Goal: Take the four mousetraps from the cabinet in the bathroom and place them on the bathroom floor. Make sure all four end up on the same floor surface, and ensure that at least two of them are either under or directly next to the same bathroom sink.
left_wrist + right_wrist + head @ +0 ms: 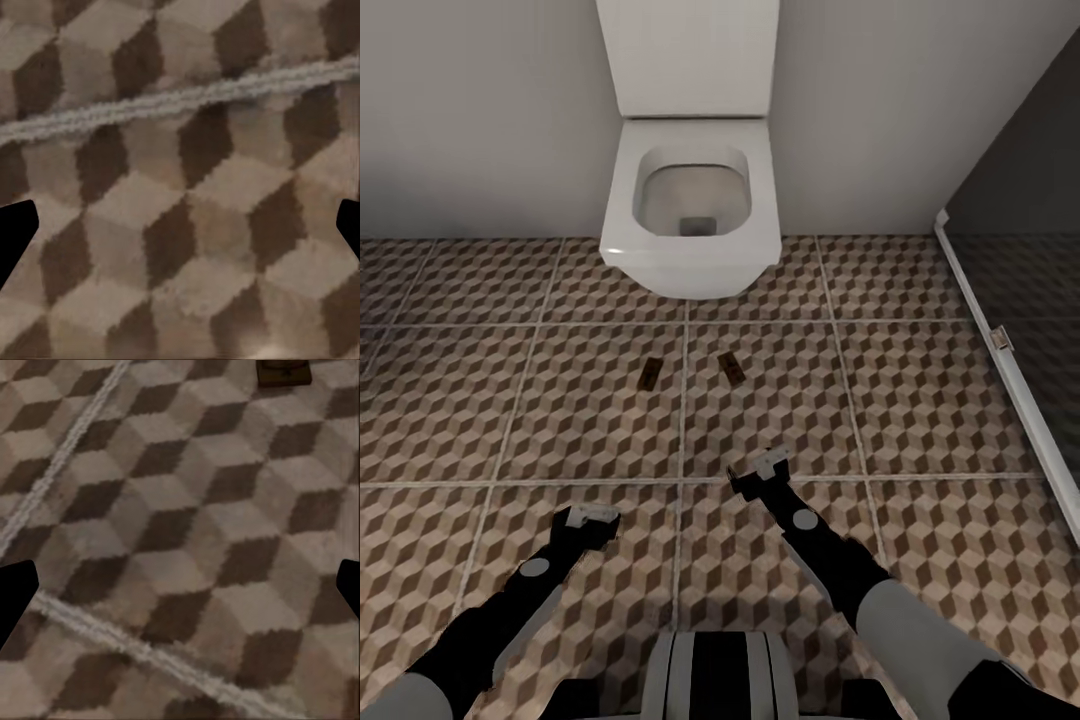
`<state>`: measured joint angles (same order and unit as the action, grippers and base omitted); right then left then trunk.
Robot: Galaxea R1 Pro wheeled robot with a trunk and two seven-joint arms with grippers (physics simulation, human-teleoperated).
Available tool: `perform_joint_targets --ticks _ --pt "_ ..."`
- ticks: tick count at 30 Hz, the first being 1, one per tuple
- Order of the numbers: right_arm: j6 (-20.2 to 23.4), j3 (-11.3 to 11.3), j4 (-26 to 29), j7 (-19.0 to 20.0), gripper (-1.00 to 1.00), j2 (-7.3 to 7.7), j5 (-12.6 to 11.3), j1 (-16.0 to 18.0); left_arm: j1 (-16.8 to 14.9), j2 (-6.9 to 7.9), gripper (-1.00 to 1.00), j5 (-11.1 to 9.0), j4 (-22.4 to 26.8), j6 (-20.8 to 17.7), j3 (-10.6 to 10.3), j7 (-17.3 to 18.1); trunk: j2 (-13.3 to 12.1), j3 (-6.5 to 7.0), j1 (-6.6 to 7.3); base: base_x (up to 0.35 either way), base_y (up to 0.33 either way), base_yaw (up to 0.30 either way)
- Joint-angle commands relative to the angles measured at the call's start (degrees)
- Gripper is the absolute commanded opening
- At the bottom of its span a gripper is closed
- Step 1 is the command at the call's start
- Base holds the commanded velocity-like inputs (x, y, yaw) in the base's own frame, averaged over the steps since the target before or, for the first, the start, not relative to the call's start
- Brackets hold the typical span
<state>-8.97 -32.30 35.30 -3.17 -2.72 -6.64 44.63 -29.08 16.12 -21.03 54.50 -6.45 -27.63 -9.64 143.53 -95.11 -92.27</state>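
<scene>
Two mousetraps at frame centre on the cube-patterned bathroom floor: left mousetrap, right mousetrap, just below the white toilet. Left gripper and right gripper low over tiles, both spread wide, holding nothing.

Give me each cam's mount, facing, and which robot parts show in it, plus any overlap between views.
Head view: on the robot's head, looking forward and down at the bathroom floor, two mousetraps and a white toilet; shows both arms, left gripper, right gripper and trunk top.
Left wrist view: on the left arm, facing floor tiles and a grout line; dark fingertips at the frame's edges.
Right wrist view: on the right arm, facing the floor; dark fingertips at the edges.
Shared: head and right wrist views both catch a mousetrap.
</scene>
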Motion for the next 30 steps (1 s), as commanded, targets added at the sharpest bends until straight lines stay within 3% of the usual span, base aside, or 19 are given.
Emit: perform_joint_targets --ticks 1,6,10,14,19,26,30 --pt "-0.31 -0.39 -0.08 -0.33 1.00 0.18 -0.61 0.03 0.00 0.43 1.00 -0.55 0.02 -0.17 -0.32 -0.52 0.00 0.20 0.03 0.000 0.000 0.000" --pt "-0.48 -0.39 -0.19 -0.34 1.00 1.19 -0.70 -0.16 0.63 1.80 1.00 -0.63 -1.59 0.22 -0.32 -0.48 -0.07 1.31 0.16 0.000 0.000 0.000" --pt "-0.80 -0.39 -0.22 -0.27 1.00 2.29 -0.77 -0.31 1.02 2.16 1.00 -0.68 -4.54 3.40 -0.34 -0.47 -0.12 2.19 0.26 0.000 0.000 0.000" --pt "-1.40 -0.39 -0.29 -0.18 1.00 4.16 -0.86 -0.50 1.17 2.23 1.00 -0.75 -9.49 9.56 -0.39 -0.53 -0.17 3.08 0.37 0.000 0.000 0.000" --pt "-1.83 -0.39 -1.47 -0.05 1.00 6.01 -0.92 -1.02 1.24 2.07 1.00 -0.82 -13.92 12.84 -0.41 -0.49 -0.24 4.19 0.50 0.000 0.000 0.000" --pt "-10.06 -0.39 -13.44 0.09 1.00 6.88 -1.24 -1.90 1.29 0.47 1.00 -0.85 -22.44 17.53 -0.56 0.12 -1.50 5.61 1.26 0.000 0.000 0.000" --pt "-14.98 -0.39 -19.21 0.06 1.00 6.95 -1.27 -1.98 1.30 -0.81 1.00 -0.86 -28.85 24.40 -0.58 1.26 -3.10 6.33 2.14 0.000 0.000 0.000"
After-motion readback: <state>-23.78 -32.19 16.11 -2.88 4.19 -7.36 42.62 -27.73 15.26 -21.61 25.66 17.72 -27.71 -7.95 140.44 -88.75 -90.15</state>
